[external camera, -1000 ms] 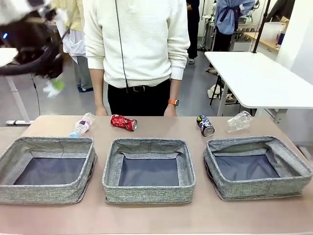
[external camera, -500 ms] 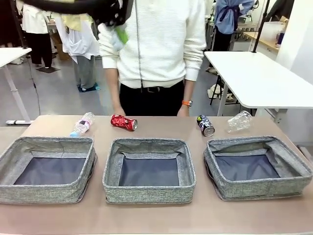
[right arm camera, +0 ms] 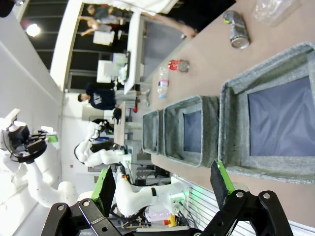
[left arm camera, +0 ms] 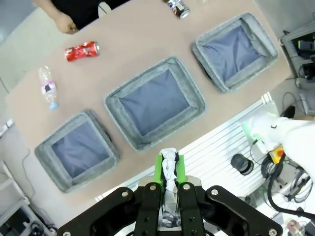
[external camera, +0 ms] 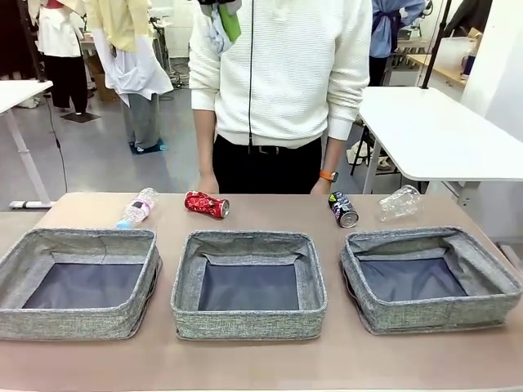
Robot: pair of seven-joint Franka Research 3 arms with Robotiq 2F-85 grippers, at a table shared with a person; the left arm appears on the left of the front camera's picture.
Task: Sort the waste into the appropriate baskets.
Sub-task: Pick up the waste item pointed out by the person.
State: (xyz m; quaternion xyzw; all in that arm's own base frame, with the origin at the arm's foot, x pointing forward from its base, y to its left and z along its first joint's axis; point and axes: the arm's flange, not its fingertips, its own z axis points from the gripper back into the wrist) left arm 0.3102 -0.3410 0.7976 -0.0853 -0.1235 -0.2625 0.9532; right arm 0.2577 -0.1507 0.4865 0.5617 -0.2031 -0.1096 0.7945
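Plainly, the left gripper [left arm camera: 169, 164] has its green pads pinched narrow on the white tissue wad [left arm camera: 170, 158], which bulges out past the fingertips. In the left wrist view it hangs high over the near side of the middle basket [left arm camera: 123, 127]. In the front view the same gripper [external camera: 222, 18] sits at the top edge, far above that basket [external camera: 249, 318], with the wad [external camera: 215, 34] dangling beside a pad. The wad looks very light, soft and easily crushed, so it probably needs little squeeze and any fold offers a hold. The likelier trouble is that it clings to a pad or drifts on release instead of dropping straight. The right gripper [right arm camera: 162, 184] stands wide and empty, high on the near side and to the right of the middle basket. Beyond the middle basket's far rim lies the red dented can [external camera: 206, 204]. A clear bottle with a blue cap [external camera: 137, 207] lies farther left of it, while the dark can [external camera: 343, 209] and a crumpled clear bottle [external camera: 399, 202] lie to the right. The cans look stiff and smooth, best taken across the body; the bottles look springy and likely to slip.
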